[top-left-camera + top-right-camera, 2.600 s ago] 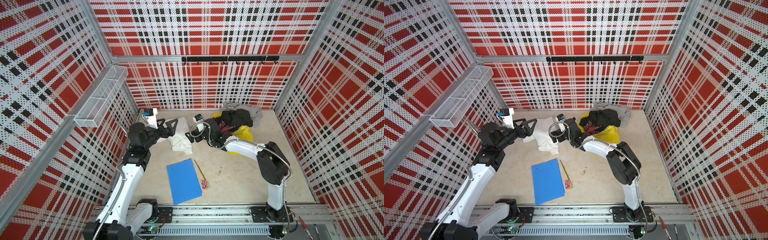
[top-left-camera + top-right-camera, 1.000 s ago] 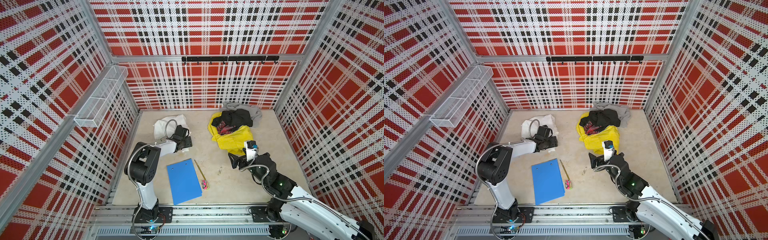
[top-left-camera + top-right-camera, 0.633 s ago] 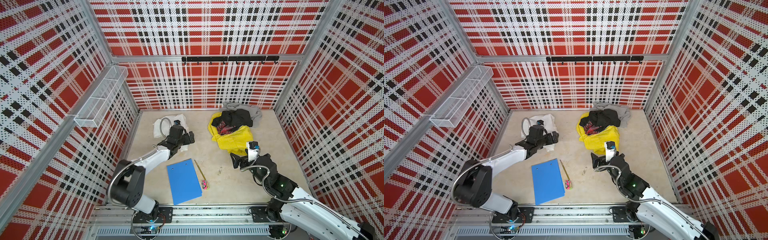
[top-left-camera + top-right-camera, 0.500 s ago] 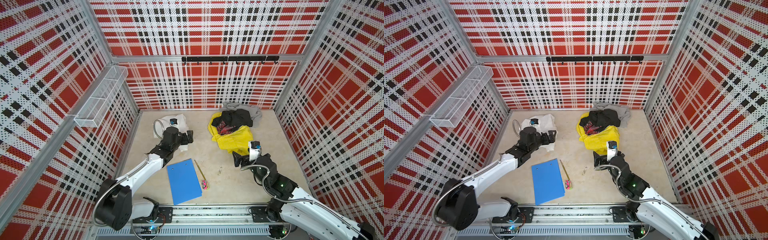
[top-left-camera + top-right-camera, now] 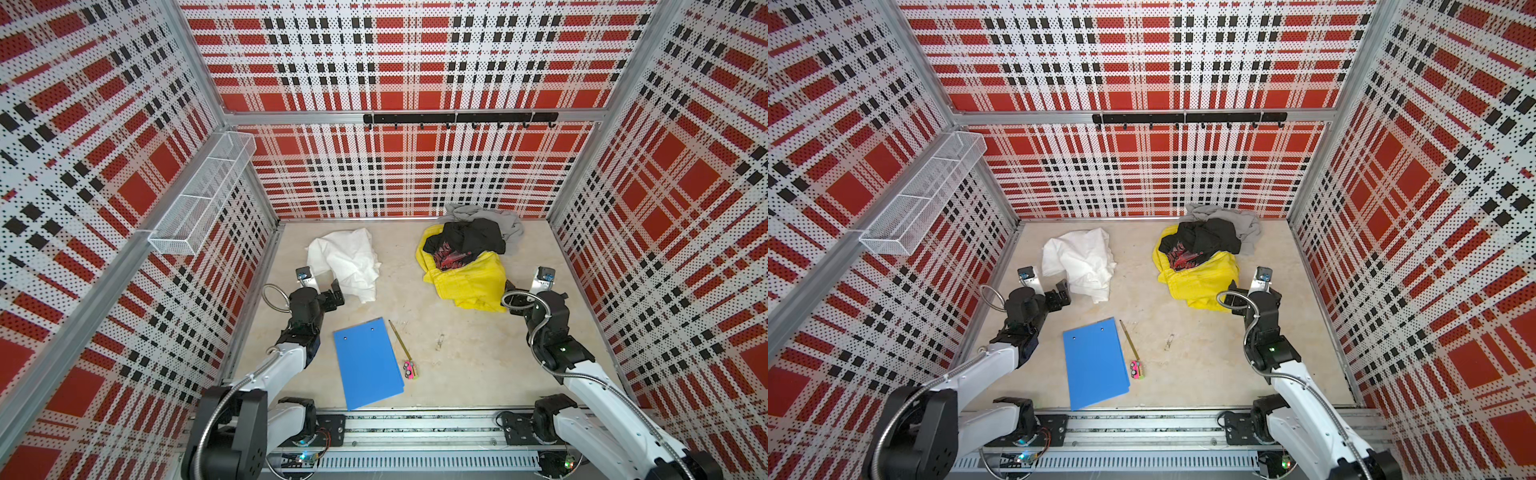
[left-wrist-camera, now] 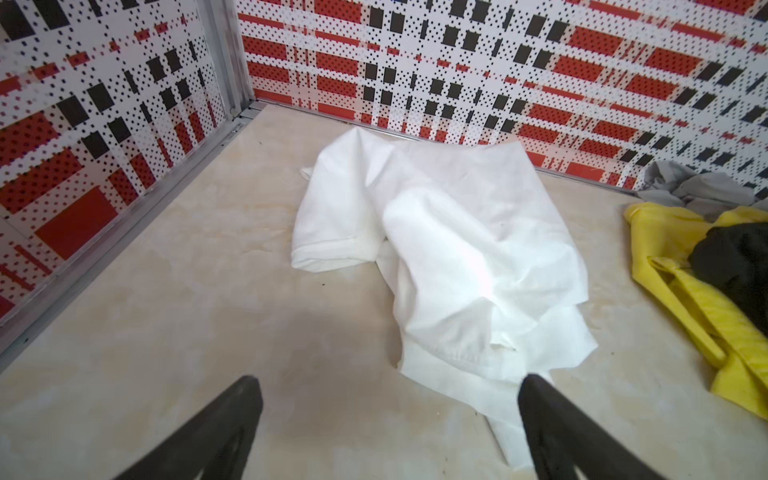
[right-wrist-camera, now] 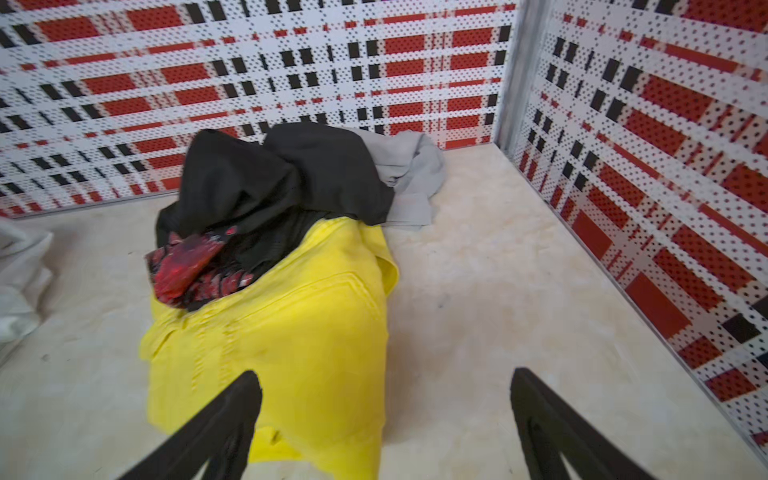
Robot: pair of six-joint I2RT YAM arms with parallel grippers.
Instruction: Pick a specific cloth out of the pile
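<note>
Two tools, both empty: the left tool (image 6: 388,380) has its jaws spread wide w/ nothing between them, and the right tool (image 7: 384,374) is spread just as wide. We see the cloth (image 5: 349,262) lying crumpled on the worktop (image 5: 457,332) at abt 11 o'clock in both top views. It is well apart from the pile (image 5: 465,262) at abt 1 o'clock, w/ bare worktop between. So we judge the pick-out as good as done.

What could go wrong, as we see it: one finger of the left tool sits just beside the cloth's near corner, poss. over it. If that arm swings off low, the finger could snag the hem & drag the cloth out of place. Likewise, the right tool hovers at the near edge of the yellow garment (image 7: 291,332), so a low move could catch it & pull the pile toward the cloth.

Writing: none we can read. The black garment (image 7: 270,178) has a red print, but no letters are legible. No brand shows on the blue folder (image 5: 368,361).
</note>
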